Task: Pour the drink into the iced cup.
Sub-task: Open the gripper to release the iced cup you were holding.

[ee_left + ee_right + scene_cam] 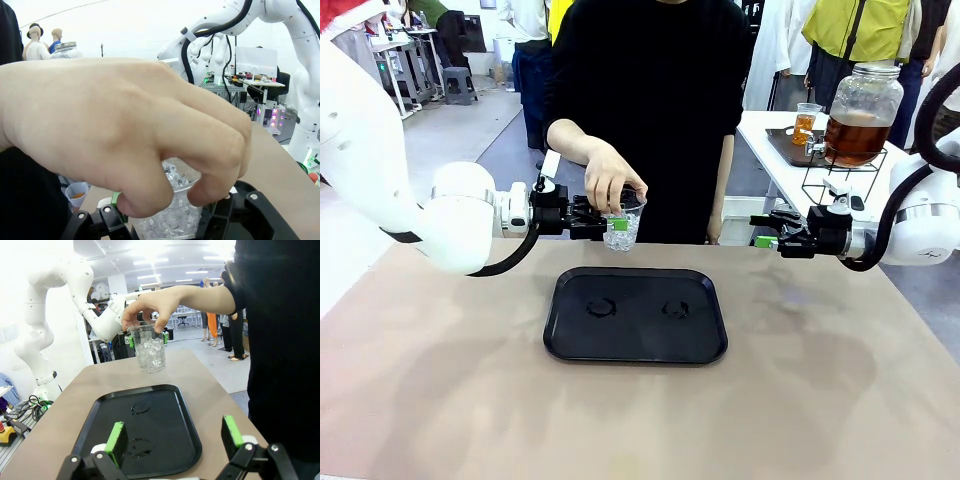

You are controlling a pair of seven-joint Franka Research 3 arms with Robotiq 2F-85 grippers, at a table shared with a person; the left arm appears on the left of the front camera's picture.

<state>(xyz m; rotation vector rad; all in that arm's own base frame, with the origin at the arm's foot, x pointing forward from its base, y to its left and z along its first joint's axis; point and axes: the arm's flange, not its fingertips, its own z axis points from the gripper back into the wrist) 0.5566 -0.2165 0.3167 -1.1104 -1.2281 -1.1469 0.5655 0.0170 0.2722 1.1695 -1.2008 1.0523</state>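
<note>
hovering behind the black tray (635, 315), the iced cup (622, 229) hangs in the person's hand (611, 177), fingers over its rim. left gripper (612, 224) flanks its wall; clamped or loose, cannot tell. thin plastic, slippery, ice-heavy: grip mid-wall. right gripper (762, 236) apart, empty.

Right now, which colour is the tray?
Black; the tray shows best in the front view.
</note>
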